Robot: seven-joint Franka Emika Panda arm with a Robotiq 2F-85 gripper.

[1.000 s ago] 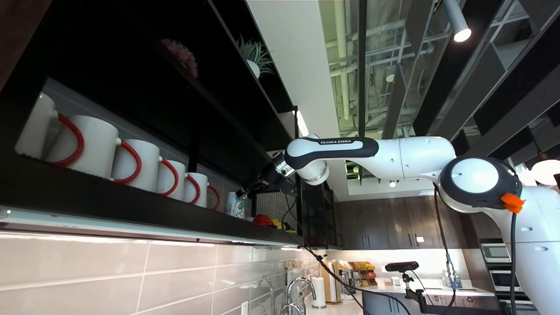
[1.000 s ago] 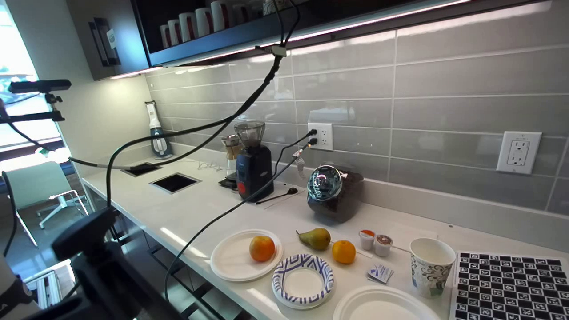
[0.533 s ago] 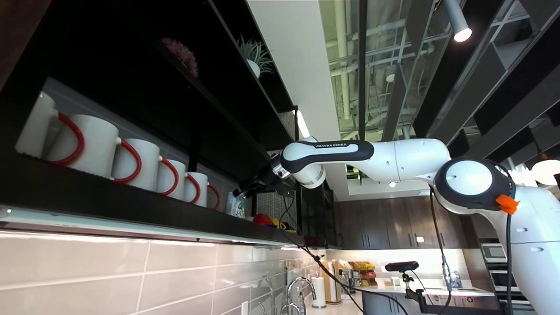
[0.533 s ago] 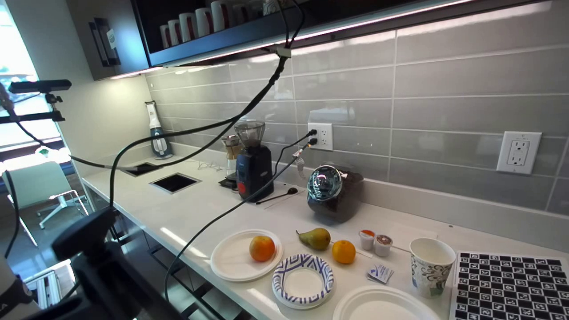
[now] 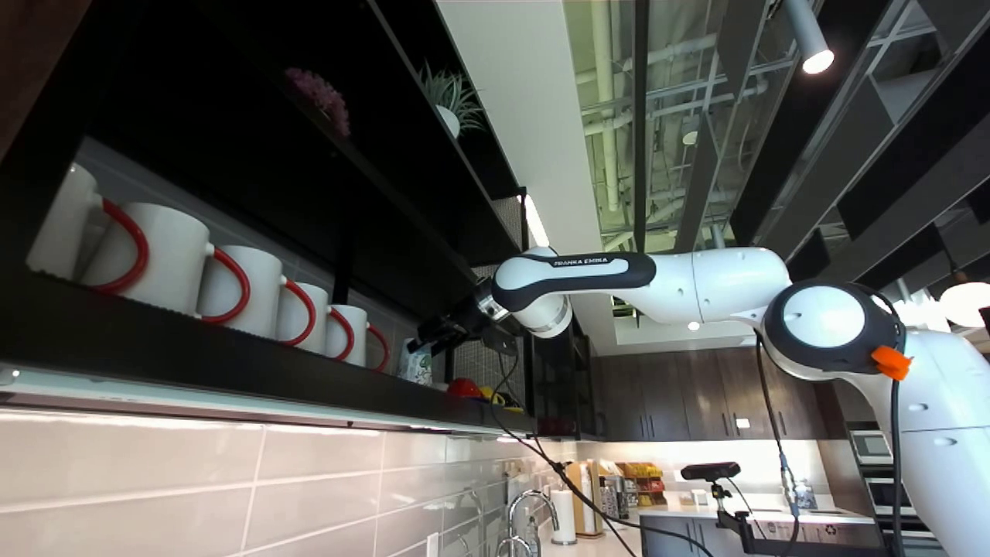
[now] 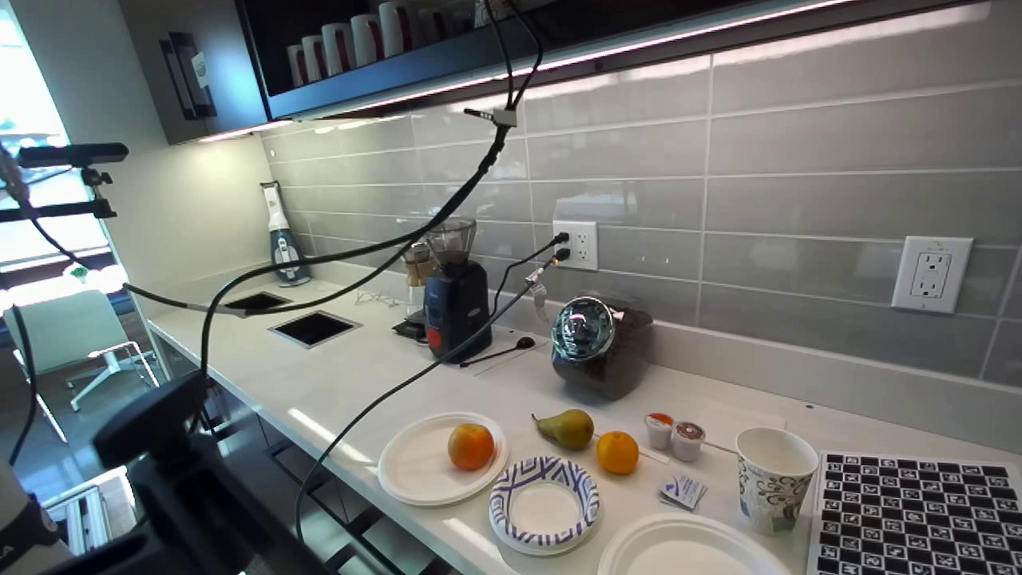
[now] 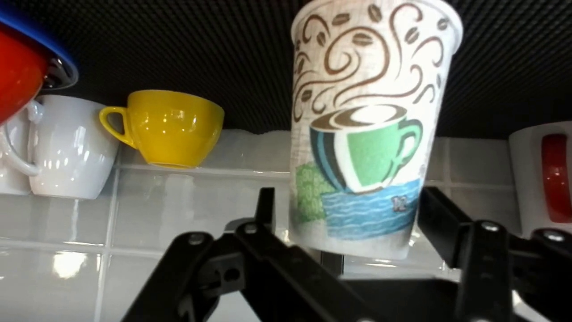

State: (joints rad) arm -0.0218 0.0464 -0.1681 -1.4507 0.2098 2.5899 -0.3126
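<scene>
Tool [image 7: 347,201] moved deeper into shelf [image 5: 232,356]; wrist view alone shows jaws apart around paper cup [image 7: 368,134].

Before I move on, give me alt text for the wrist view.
A paper cup with coffee artwork dominates the frame, between the jaws of the open claw. A yellow cup and white mugs appear at left, a red-handled mug at right, a black textured surface across the top.

White counter [image 6: 351,367] with pear [image 6: 568,430], orange [image 6: 617,453], paper cup [image 6: 774,487], and reddish fruit [image 6: 471,446] on a plate [image 6: 415,477]
</scene>
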